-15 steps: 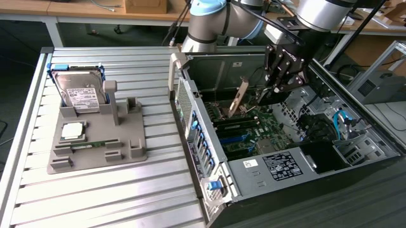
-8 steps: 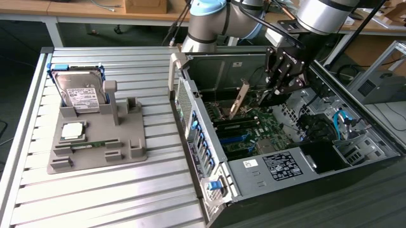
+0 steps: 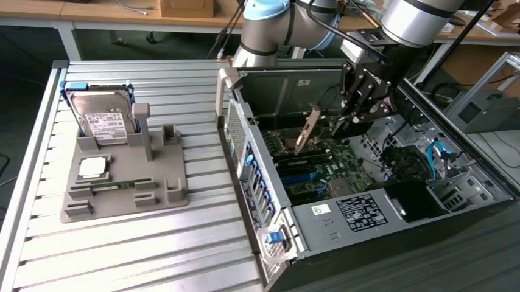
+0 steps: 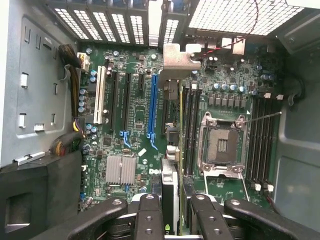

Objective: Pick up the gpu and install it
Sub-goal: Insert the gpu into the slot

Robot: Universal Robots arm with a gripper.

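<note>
Exterior view: gripper (image 3: 345, 121) partly closed on the gpu (image 3: 308, 129), held tilted inside the open computer case (image 3: 268, 201) above the motherboard (image 3: 325, 170). Pick-up done; card apparently not yet seated in a slot.

Even bright overhead light, soft shadows inside the case (image 3: 268, 91), mild glare, slight softness throughout

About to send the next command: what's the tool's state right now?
Tool: closed on the gpu, held edge-on above the motherboard.
</note>
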